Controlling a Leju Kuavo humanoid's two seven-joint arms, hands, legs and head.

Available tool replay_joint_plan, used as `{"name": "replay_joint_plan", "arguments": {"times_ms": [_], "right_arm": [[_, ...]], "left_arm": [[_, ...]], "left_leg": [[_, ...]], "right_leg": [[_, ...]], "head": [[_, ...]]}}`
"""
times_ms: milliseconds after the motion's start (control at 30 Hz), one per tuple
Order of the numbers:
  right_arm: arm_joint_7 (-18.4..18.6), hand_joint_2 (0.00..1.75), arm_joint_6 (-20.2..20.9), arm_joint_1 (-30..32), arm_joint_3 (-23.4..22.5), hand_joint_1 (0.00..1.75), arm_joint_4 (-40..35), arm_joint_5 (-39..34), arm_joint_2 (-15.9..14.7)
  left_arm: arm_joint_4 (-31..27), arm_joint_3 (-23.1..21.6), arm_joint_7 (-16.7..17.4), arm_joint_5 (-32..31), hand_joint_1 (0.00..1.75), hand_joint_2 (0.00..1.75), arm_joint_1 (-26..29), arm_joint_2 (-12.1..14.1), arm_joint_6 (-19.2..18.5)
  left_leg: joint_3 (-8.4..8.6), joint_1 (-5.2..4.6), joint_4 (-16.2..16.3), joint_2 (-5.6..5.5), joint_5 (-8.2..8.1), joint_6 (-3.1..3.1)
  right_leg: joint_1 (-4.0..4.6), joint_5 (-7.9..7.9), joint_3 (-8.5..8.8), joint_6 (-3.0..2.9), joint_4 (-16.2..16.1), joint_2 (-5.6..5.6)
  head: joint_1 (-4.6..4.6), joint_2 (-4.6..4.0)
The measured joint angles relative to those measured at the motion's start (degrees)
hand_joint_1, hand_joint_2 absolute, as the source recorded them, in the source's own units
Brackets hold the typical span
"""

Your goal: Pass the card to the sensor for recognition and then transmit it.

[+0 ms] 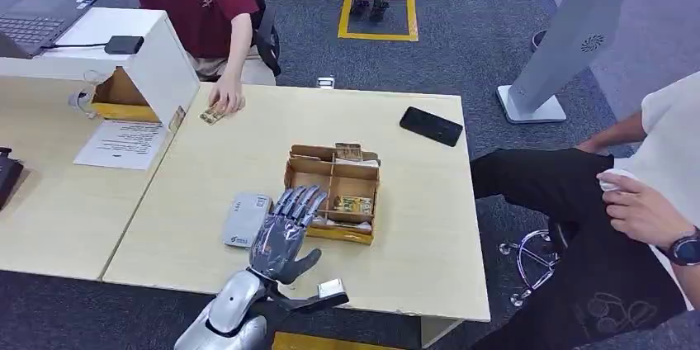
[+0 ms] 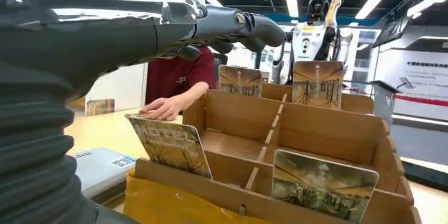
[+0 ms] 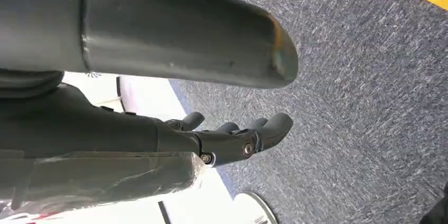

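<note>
Past the pick: the left hand (image 1: 285, 230) hovers released over the box (image 1: 333, 193) on the table (image 1: 206, 168), fingers spread above a card (image 1: 352, 204). Next, draw back, leaving it in the box. The right hand (image 3: 232, 137) hangs open, holding nothing.

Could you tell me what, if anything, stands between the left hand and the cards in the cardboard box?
Nothing visible does. The left hand hovers open over the cardboard box's near left corner, and the card standing in that compartment is uncovered beneath its fingers.
</note>
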Motion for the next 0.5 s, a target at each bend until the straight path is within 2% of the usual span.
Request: {"name": "replay_joint_plan", "arguments": {"times_ms": [500], "right_arm": [[0.2,0.00,0.0,0.0,0.0,0.00,0.0,0.1,0.0]], "left_arm": [[0.3,3.2,1.6,-1.9,0.00,1.75,-0.7,0.0,2.1]], "left_leg": [[0.00,0.00,0.0,0.00,0.00,0.00]], "right_leg": [[0.00,0.00,-0.01,0.00,0.0,0.00]], "head": [[0.00,0.00]]}}
